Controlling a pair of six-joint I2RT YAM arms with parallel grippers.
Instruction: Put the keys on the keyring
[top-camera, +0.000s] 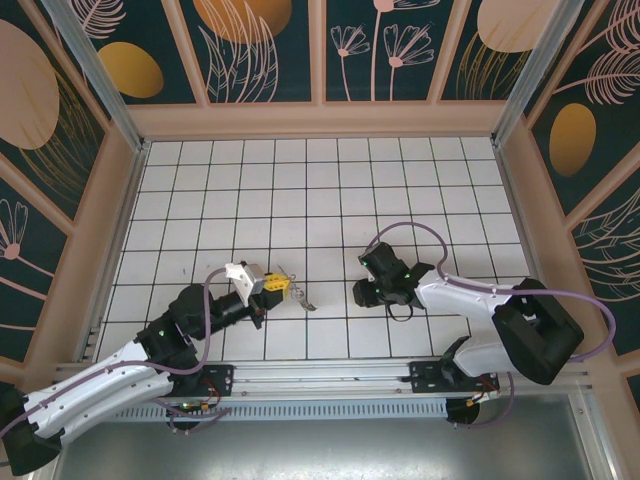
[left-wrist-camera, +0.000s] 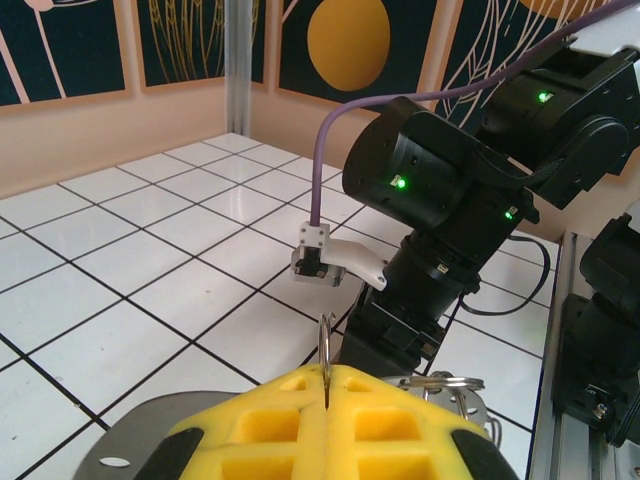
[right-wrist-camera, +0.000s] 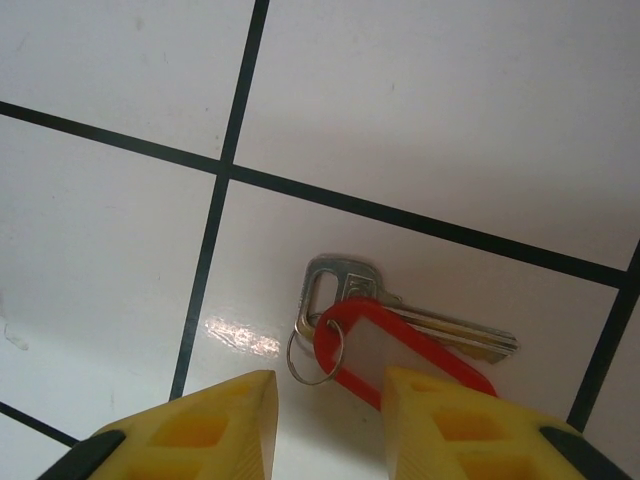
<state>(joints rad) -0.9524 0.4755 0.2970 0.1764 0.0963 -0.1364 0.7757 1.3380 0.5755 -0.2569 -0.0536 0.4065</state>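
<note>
A: State of left tool (top-camera: 283, 288)?
B: Pads pressed together, pinching the keyring (left-wrist-camera: 326, 340), which stands upright and edge-on. This tool sits apart, left of the right tool (top-camera: 362, 293).
A: Orientation of the key (right-wrist-camera: 440, 330)?
B: Flat on the desk (right-wrist-camera: 120, 250). Long axis runs left-right, head left, blade pointing right and slightly down. A red tag (right-wrist-camera: 400, 345) lies across it.
A: Position against the right tool?
B: Just ahead of its spread fingers (right-wrist-camera: 220, 420), in line with the gap. The tool holds nothing. Cannot tell whether tag and finger touch.
</note>
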